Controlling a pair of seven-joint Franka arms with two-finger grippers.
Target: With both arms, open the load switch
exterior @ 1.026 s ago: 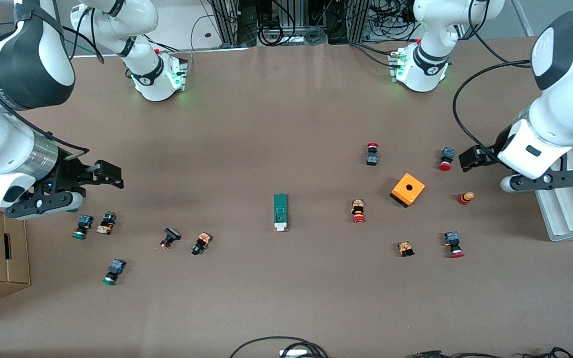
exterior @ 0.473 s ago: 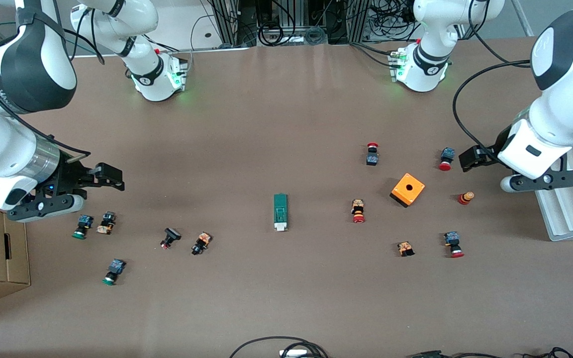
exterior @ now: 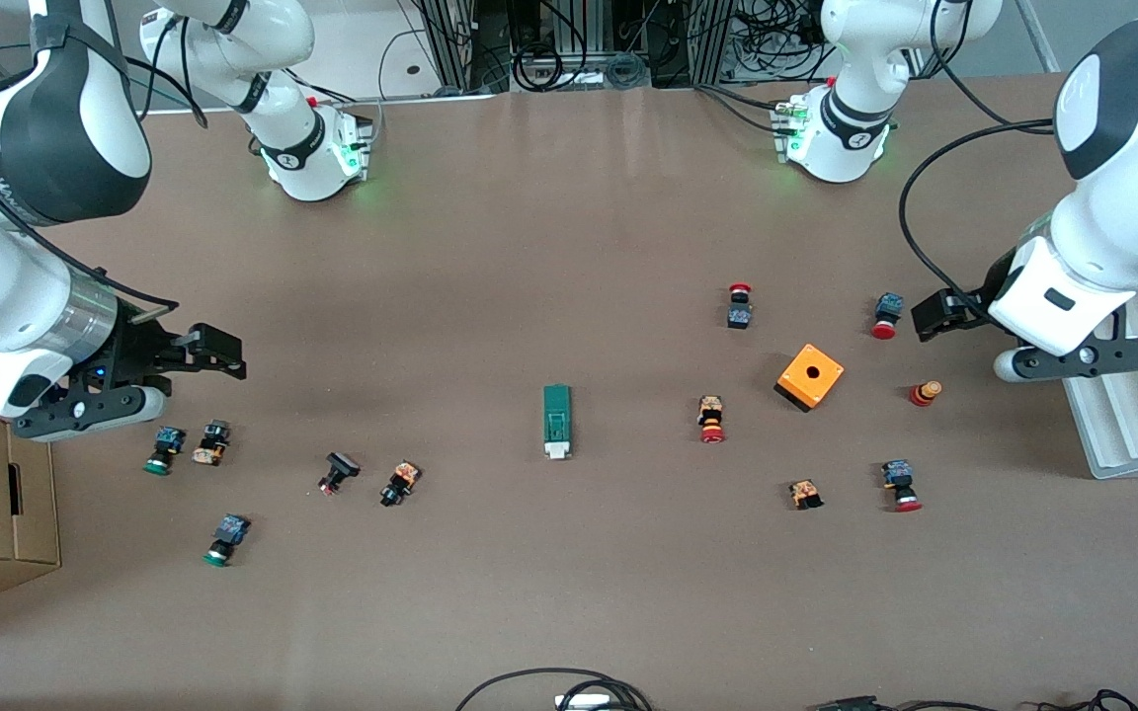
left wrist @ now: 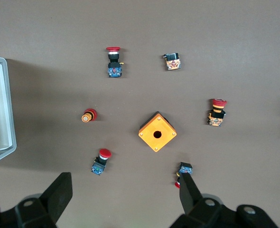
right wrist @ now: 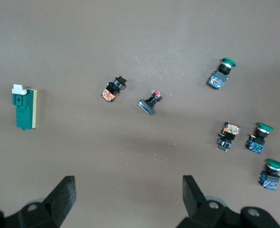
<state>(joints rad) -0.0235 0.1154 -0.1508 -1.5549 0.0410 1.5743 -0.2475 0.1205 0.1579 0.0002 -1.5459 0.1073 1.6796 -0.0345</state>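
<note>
Approach pending: load switch (exterior: 556, 422) is lying mid-desk, well apart from both arms. Left end effector (left wrist: 123, 192) and right end effector (right wrist: 129, 195) are hovering spread at opposite ends; you're bringing both in, straddling its long sides.

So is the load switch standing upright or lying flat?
Lying flat. The load switch rests lengthwise on the table, white tab end toward the front camera, untouched by either arm.
</note>
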